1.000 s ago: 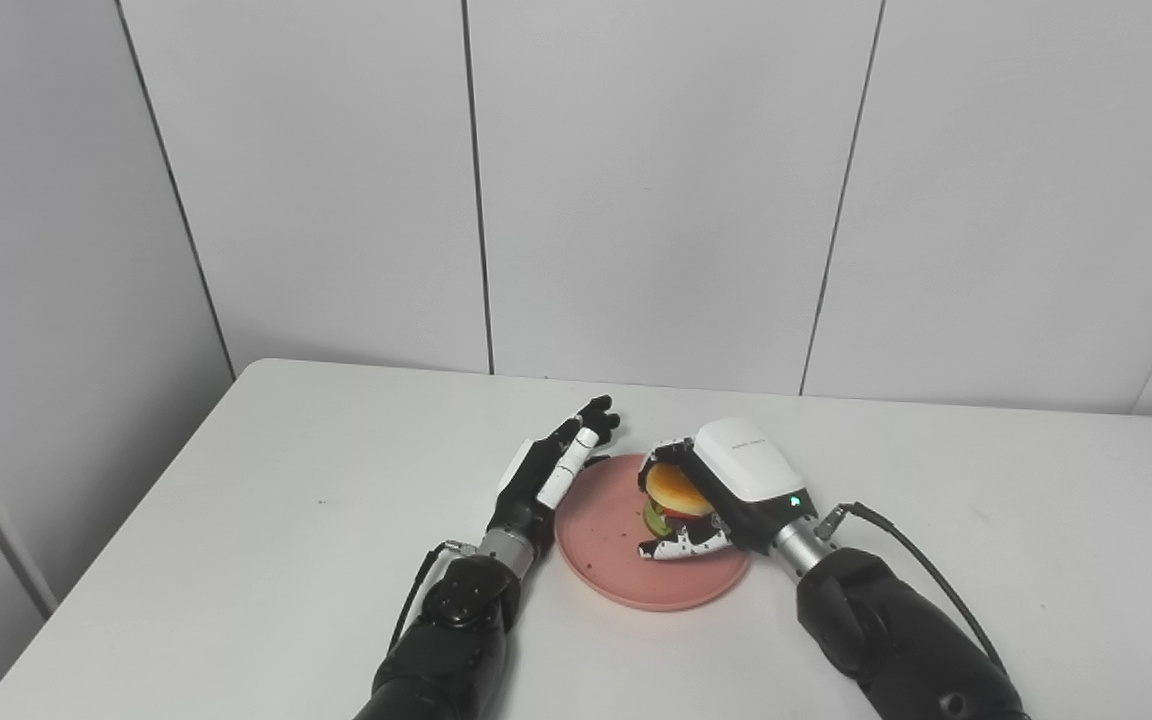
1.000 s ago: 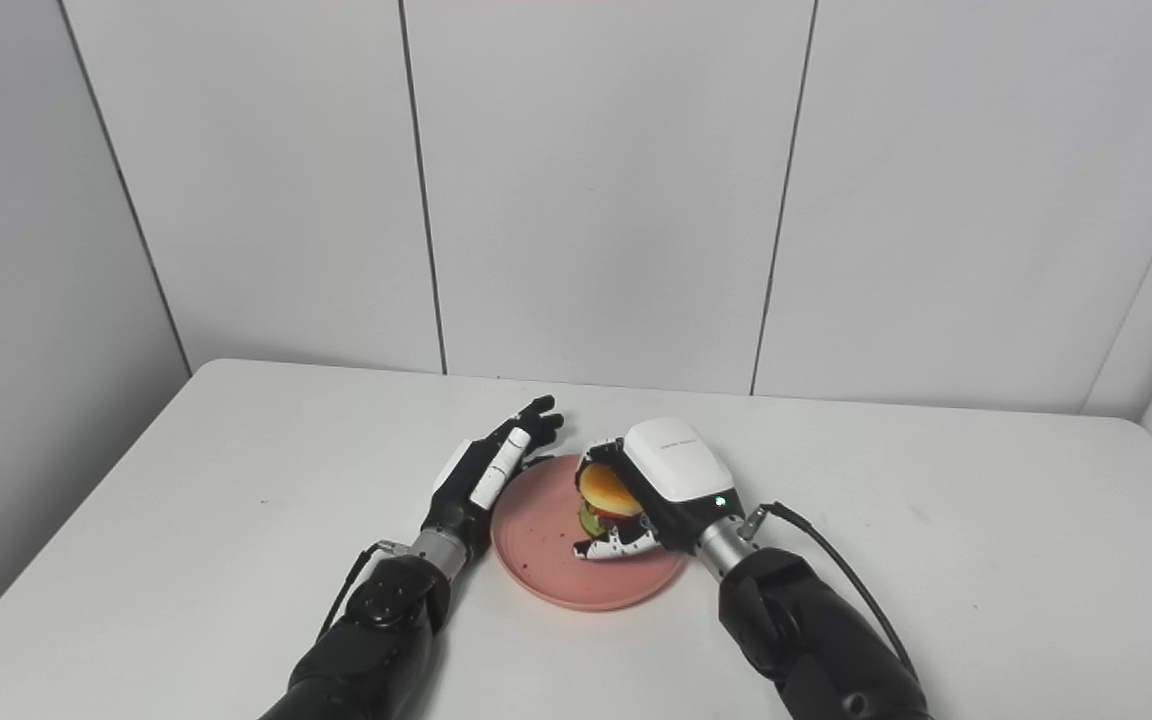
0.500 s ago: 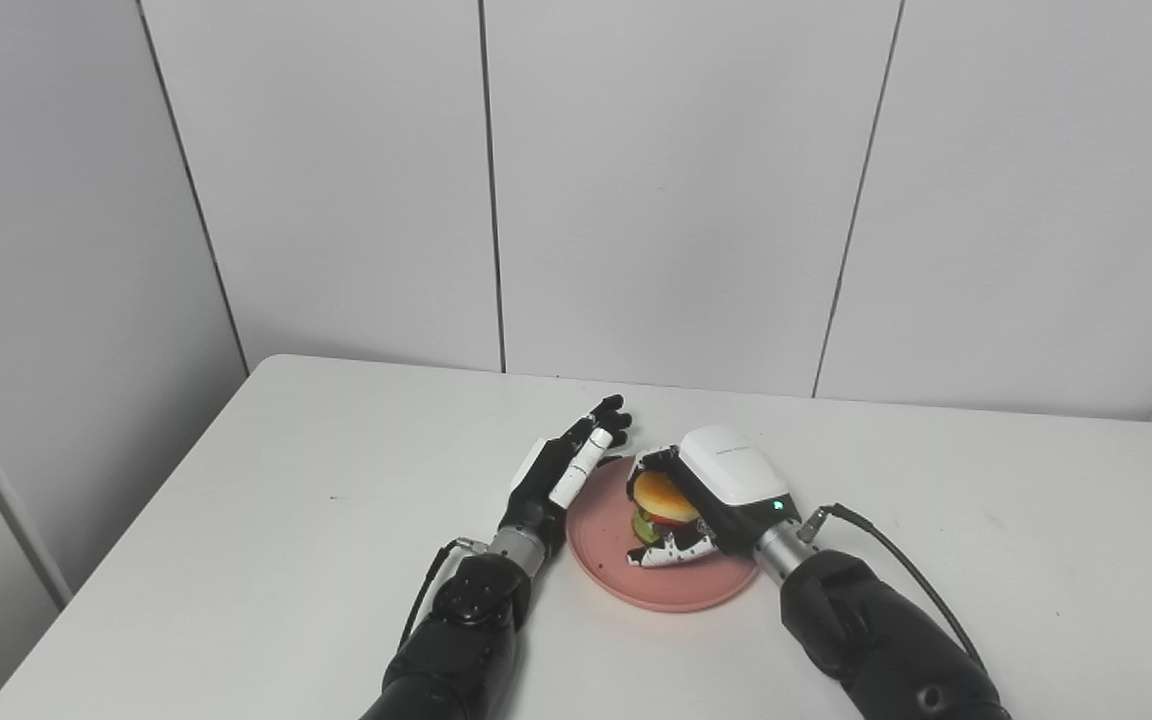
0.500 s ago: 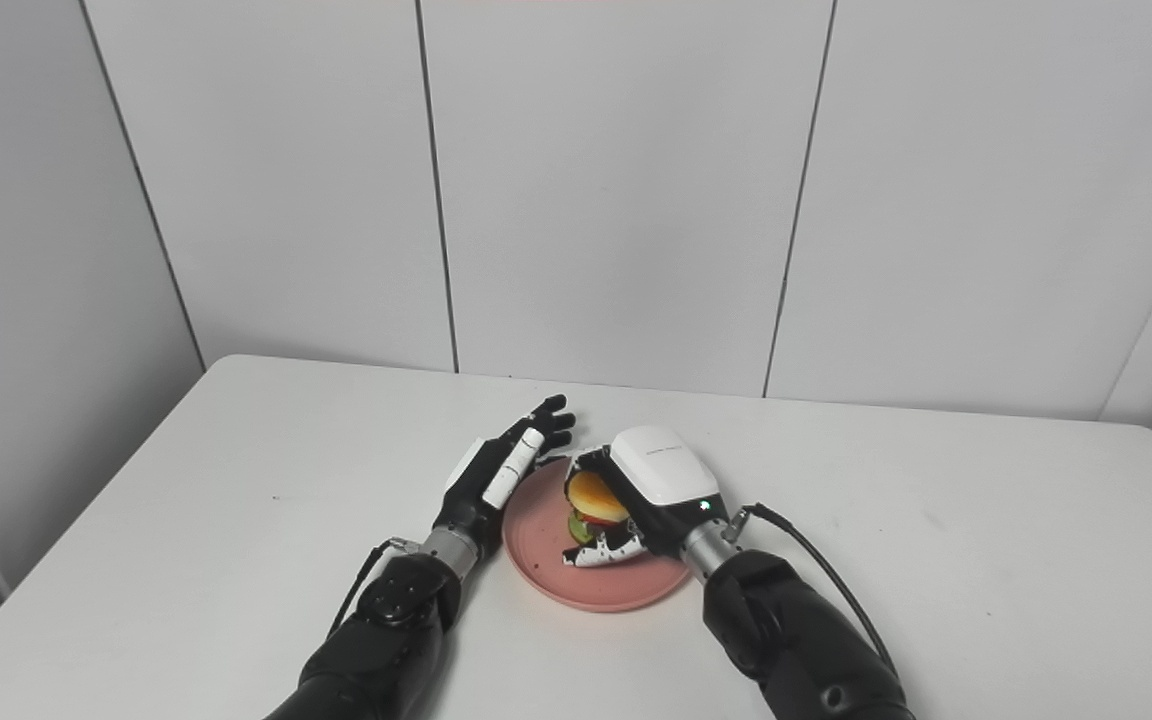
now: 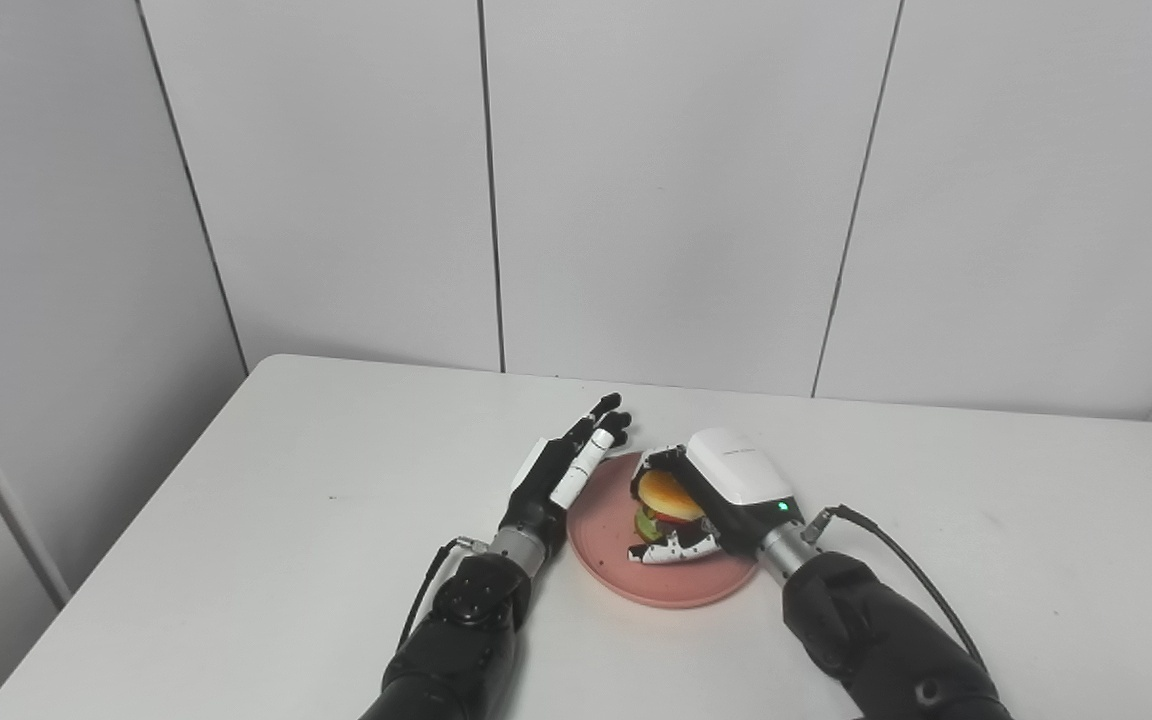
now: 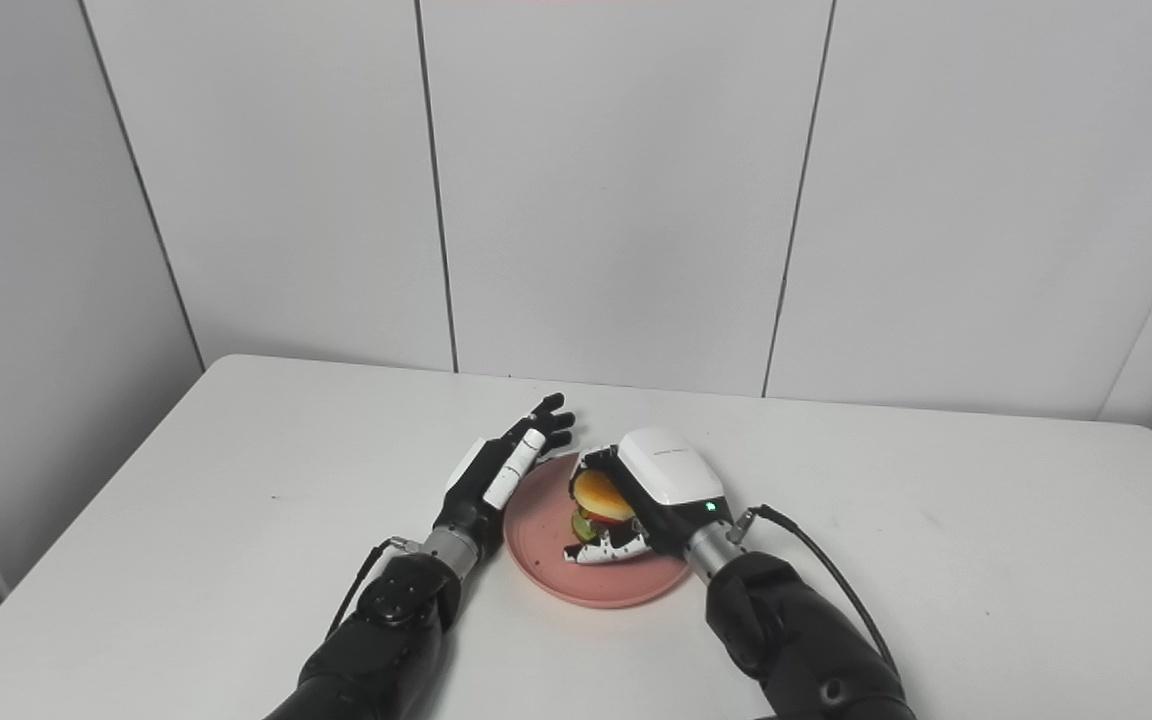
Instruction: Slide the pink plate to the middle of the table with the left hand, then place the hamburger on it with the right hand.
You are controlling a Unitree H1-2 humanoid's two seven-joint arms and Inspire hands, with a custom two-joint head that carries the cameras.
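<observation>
The pink plate (image 5: pixel 604 520) lies near the middle of the white table. My right hand (image 5: pixel 711 495) is over the plate, its fingers and thumb wrapped around the hamburger (image 5: pixel 666 502), whose orange bun, red and green layers show. The burger sits low on or just over the plate; contact is hidden by the fingers. My left hand (image 5: pixel 564 468) stands on edge along the plate's left rim, fingers straight and apart, holding nothing. In the right eye view the same plate (image 6: pixel 536 525), hamburger (image 6: pixel 600 502), right hand (image 6: pixel 658 492) and left hand (image 6: pixel 498 468) appear.
The white table (image 5: pixel 286 520) ends at a grey panelled wall behind. Its left edge runs diagonally at the picture's left. A black cable (image 5: pixel 896 555) loops from my right wrist. A small dark speck (image 5: pixel 332 497) marks the table left of my arms.
The camera shifted between the earliest frames and now. My right hand with the hamburger has sunk a little lower toward the plate. The left hand stays beside the rim.
</observation>
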